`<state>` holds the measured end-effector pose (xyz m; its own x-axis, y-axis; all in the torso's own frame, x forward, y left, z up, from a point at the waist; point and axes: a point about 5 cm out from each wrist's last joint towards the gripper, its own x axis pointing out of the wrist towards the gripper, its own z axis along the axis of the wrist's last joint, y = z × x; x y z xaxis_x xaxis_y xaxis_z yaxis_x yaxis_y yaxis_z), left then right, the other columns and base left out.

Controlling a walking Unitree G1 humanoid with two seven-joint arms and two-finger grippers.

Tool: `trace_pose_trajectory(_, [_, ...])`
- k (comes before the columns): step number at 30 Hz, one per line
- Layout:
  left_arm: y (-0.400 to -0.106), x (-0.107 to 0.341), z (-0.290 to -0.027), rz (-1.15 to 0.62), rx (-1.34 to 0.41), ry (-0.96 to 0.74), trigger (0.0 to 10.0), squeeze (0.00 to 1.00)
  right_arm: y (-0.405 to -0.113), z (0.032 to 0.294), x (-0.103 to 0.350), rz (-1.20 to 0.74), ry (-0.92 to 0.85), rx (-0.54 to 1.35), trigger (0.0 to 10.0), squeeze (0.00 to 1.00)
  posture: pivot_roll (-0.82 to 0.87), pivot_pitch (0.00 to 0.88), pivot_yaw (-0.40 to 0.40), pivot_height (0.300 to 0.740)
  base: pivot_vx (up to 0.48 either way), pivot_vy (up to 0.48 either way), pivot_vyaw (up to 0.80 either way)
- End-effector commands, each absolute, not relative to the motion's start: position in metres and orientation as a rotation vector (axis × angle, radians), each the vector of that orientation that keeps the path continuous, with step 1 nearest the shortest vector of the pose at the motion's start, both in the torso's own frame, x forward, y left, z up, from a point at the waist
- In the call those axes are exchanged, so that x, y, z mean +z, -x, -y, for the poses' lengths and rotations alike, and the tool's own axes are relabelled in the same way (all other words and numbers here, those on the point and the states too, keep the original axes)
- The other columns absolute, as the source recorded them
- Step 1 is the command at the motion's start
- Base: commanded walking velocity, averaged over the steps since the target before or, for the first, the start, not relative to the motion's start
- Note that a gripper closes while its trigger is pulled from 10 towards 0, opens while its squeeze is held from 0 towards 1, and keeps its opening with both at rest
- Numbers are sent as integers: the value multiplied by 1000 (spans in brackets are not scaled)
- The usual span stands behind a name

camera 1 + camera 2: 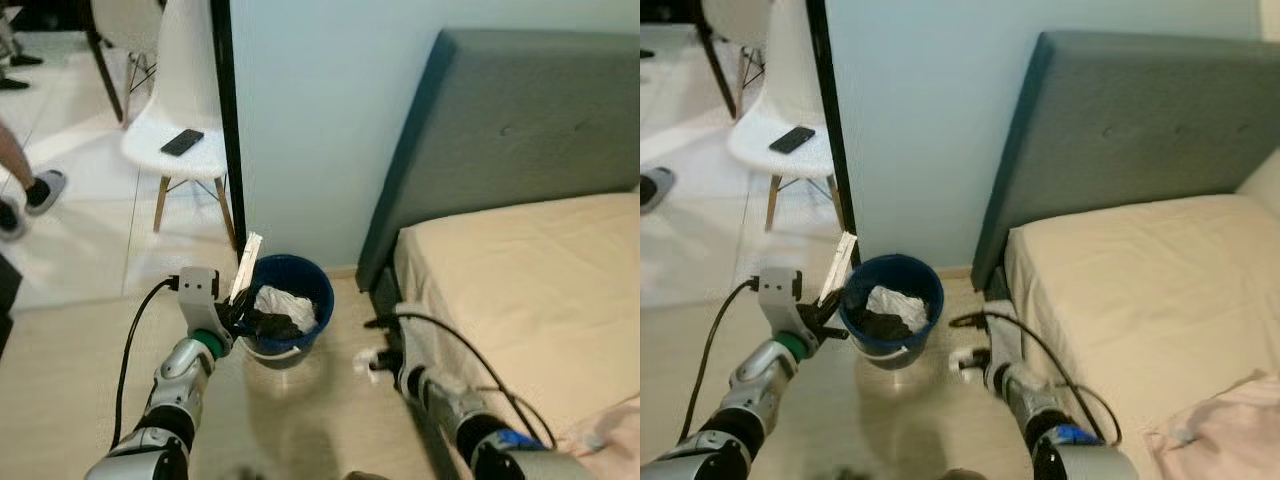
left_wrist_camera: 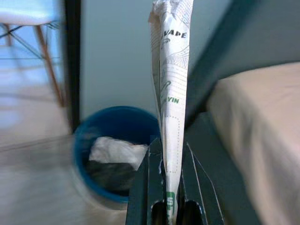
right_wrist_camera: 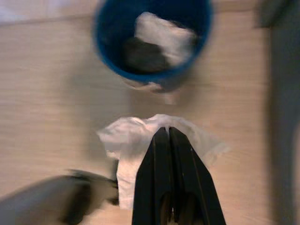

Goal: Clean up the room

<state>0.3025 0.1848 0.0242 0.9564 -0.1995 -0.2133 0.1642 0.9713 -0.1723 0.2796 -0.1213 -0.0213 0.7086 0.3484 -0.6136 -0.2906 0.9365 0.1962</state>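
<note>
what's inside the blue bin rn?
The blue bin holds crumpled white paper on a black bag. Anything beneath them is covered.

One bin (image 1: 288, 312), two chairs (image 1: 180, 120), one phone (image 1: 182, 142), perhaps two wrappers (image 2: 171, 108).

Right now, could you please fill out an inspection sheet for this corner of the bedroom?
Surface: pale wood floor.
Job's things: blue bin by the wall, holding white and black rubbish.
Clutter: phone on a white chair.
Grippers: left gripper shut on a folded printed wrapper, beside the bin's rim; right gripper shut on a white tissue, low beside the bed.
Cables: black cables along both arms.
Surroundings: grey headboard, a person's feet.
</note>
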Motion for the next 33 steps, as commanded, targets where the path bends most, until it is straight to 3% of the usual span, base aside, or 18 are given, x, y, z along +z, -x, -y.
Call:
trace_pose_trajectory(1, [-301,21,-179,-252,-209,139,10000,0,-279,127,-22,-710,-58,353,10000,0,-44,0,12,730,480,0,0])
trace_pose_trajectory(15, [-281,3,-208,-364,-144,94,10000,0,-284,130,-18,-692,29,357,10000,0,-46,4,25,730,466,0,0])
trace_pose_trajectory(22, [-273,-12,-194,-470,-187,75,10000,0,-283,125,-20,-700,84,386,10000,0,-40,7,33,730,0,0,0])
trace_pose_trajectory(23, [-266,-22,-181,-543,-246,88,10000,0,-284,121,-19,-694,198,424,10000,0,-43,15,29,730,0,0,0])
trace_pose_trajectory(25, [-261,-27,-175,-577,-273,77,10000,0,-285,118,-17,-688,244,442,10000,0,-43,15,29,730,0,0,0])
trace_pose_trajectory(33, [-256,-32,-166,-600,-278,113,10000,0,-290,110,-13,-678,242,441,10000,0,-35,38,18,730,0,0,0])
